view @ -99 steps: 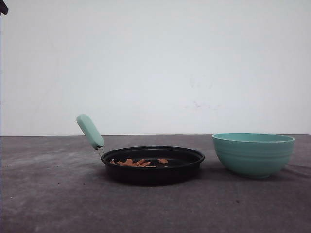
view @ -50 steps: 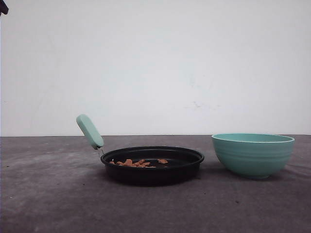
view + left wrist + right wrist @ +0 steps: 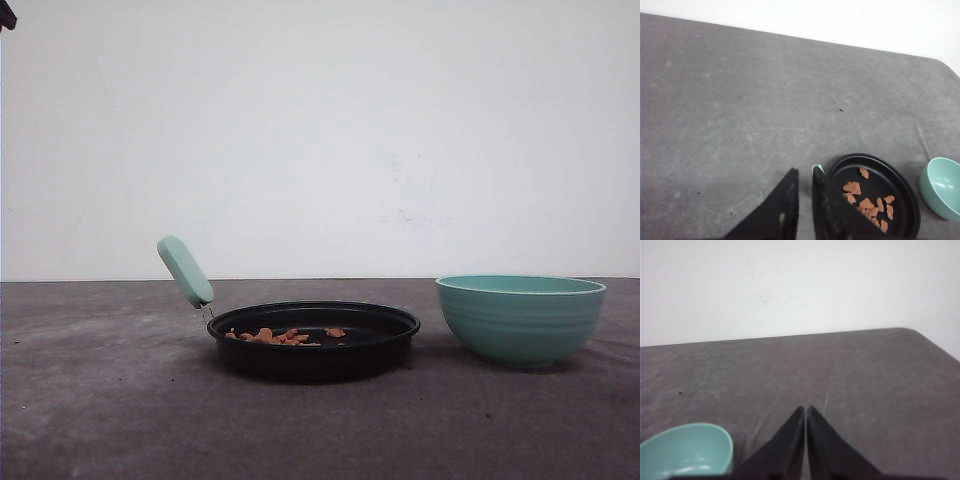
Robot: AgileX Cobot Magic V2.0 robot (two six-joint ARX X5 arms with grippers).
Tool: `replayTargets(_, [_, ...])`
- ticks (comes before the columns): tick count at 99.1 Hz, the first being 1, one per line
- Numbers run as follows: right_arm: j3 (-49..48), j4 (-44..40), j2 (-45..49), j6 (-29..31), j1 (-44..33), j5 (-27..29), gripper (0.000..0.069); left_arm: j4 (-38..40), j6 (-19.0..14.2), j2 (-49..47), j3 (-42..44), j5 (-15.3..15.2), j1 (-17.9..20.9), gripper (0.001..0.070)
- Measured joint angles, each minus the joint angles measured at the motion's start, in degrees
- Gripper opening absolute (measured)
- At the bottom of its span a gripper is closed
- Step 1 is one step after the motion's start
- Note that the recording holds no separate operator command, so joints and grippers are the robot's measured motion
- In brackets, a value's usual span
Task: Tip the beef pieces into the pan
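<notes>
The black pan [image 3: 315, 310] sits on the grey table left of centre, its mint-green handle [image 3: 185, 270] tilted up to the left. Orange-brown beef pieces [image 3: 275, 336] lie inside it, spread over the pan floor [image 3: 865, 203]. My left gripper [image 3: 804, 171] hangs high above the table beside the pan [image 3: 867, 156]. Its fingers stand a narrow gap apart with nothing between them, and one finger covers most of the handle. My right gripper [image 3: 805, 408] is shut and empty, over bare table beside the bowl.
A teal ribbed bowl [image 3: 520, 318] stands to the right of the pan, a short gap away, and looks empty [image 3: 685, 450]. A white wall closes the back of the table. Bare grey tabletop lies left of and in front of the pan.
</notes>
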Motion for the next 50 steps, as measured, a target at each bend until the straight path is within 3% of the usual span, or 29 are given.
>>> replayTargets(16, [-0.61, -7.10, 0.04, 0.98, -0.20, -4.46, 0.0005, -0.07, 0.00, -0.04, 0.00, -0.02, 0.00, 0.0022])
replayTargets(50, [-0.57, -7.08, 0.04, 0.92, -0.52, -4.39, 0.0005, -0.07, 0.00, -0.04, 0.00, -0.02, 0.00, 0.0022])
